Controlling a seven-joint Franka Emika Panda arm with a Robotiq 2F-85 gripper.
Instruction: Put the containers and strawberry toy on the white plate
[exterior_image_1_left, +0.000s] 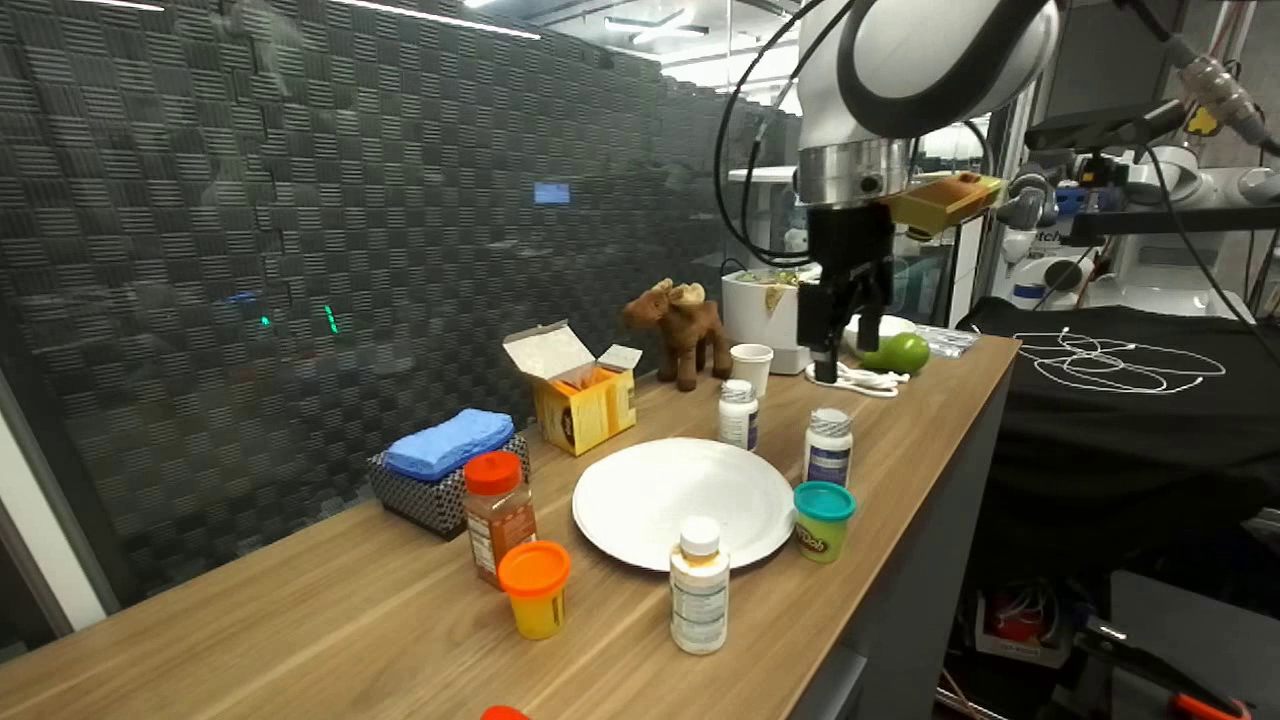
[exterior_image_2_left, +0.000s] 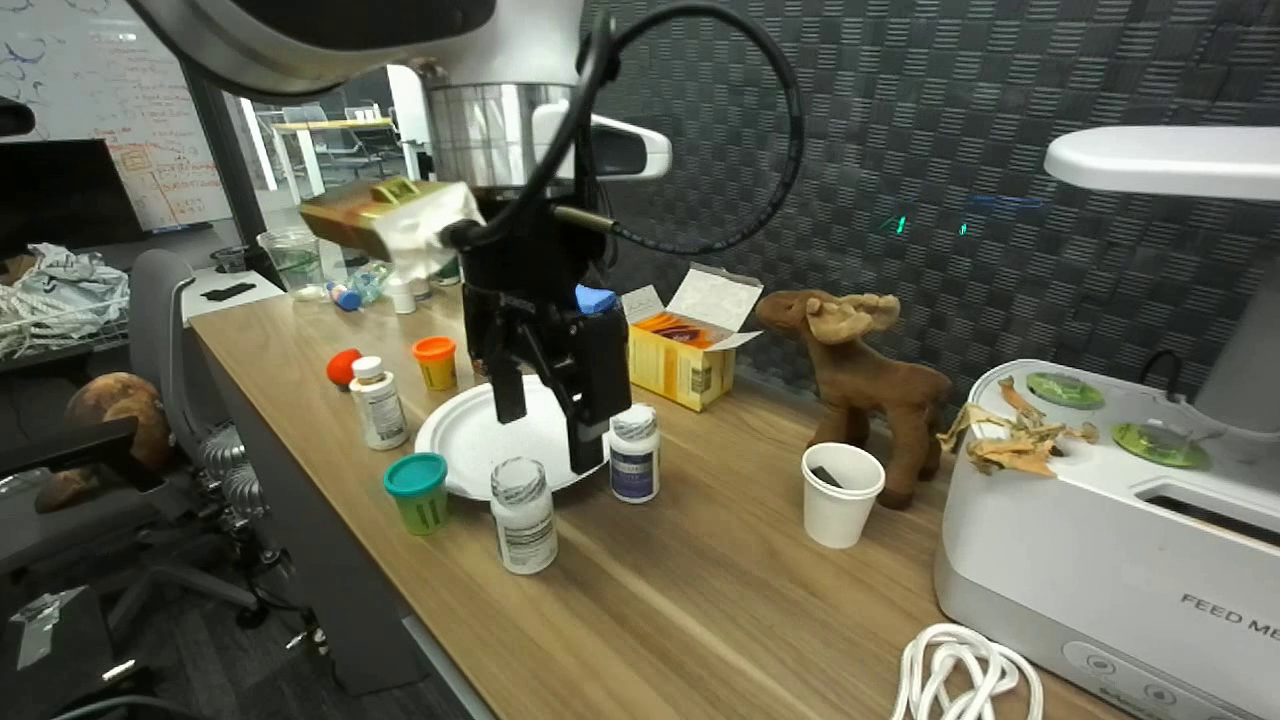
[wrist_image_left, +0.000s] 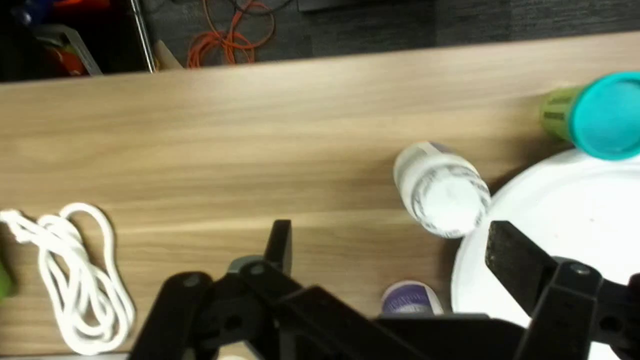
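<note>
The white plate (exterior_image_1_left: 650, 490) lies on the wooden table; its edge shows in the wrist view (wrist_image_left: 565, 200). Around it stand a teal-lidded tub (exterior_image_1_left: 823, 520), an orange-lidded tub (exterior_image_1_left: 538, 590), a red-capped spice jar (exterior_image_1_left: 500, 525), a white-capped bottle (exterior_image_1_left: 700, 600) and two white bottles with silvery tops, a nearer one (exterior_image_2_left: 524, 525) and a purple-labelled one (exterior_image_2_left: 636, 462). A red round object (exterior_image_2_left: 343, 368), possibly the strawberry toy, lies behind the white-capped bottle. My gripper (wrist_image_left: 390, 237) is open and empty above the table, its fingers apart over the purple-labelled bottle's side of the plate.
A yellow open box (exterior_image_1_left: 590, 410), a tissue box with a blue cloth (exterior_image_1_left: 450, 445) and a toy moose (exterior_image_2_left: 870, 370) stand along the dark wall. A paper cup (exterior_image_2_left: 842, 495), a white machine (exterior_image_2_left: 1090, 560) and a white cord (wrist_image_left: 80, 280) are at the other end. The table edge (wrist_image_left: 320, 62) runs alongside.
</note>
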